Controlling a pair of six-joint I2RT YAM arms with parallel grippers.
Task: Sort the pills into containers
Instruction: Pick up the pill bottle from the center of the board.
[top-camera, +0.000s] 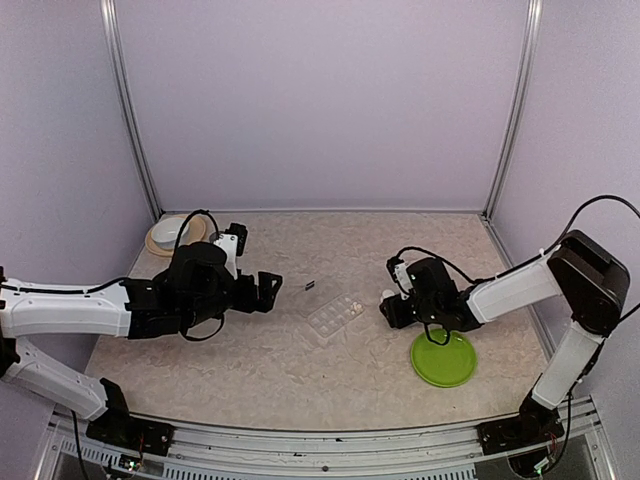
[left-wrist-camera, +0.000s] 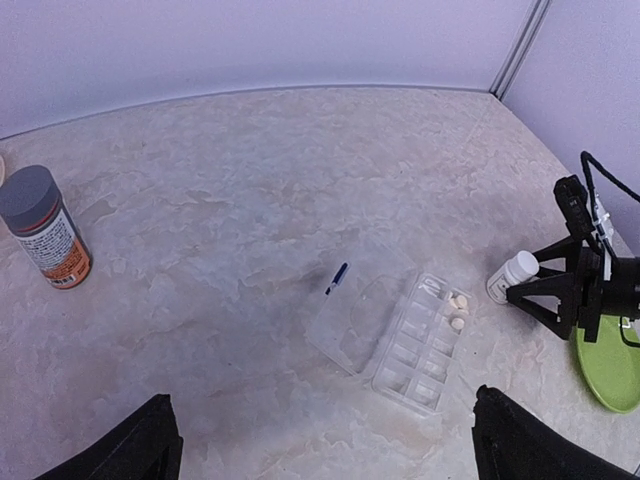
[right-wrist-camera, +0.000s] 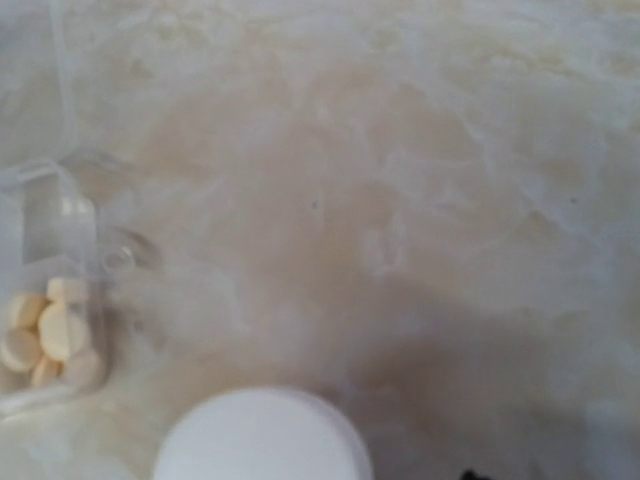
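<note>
Left gripper (left-wrist-camera: 322, 432) wide above tabletop (top-camera: 250, 365). Right gripper (top-camera: 390, 308) at small white bottle (left-wrist-camera: 513, 274), can't tell grip. Whitish pills (right-wrist-camera: 52, 335) in end compartment of clear plastic box (left-wrist-camera: 412, 350). Risk: off-centre squeeze tips bottle, knocks box.

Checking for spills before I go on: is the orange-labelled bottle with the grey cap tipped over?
No, the bottle stands upright with its grey cap on top, well apart from the pill box.
</note>
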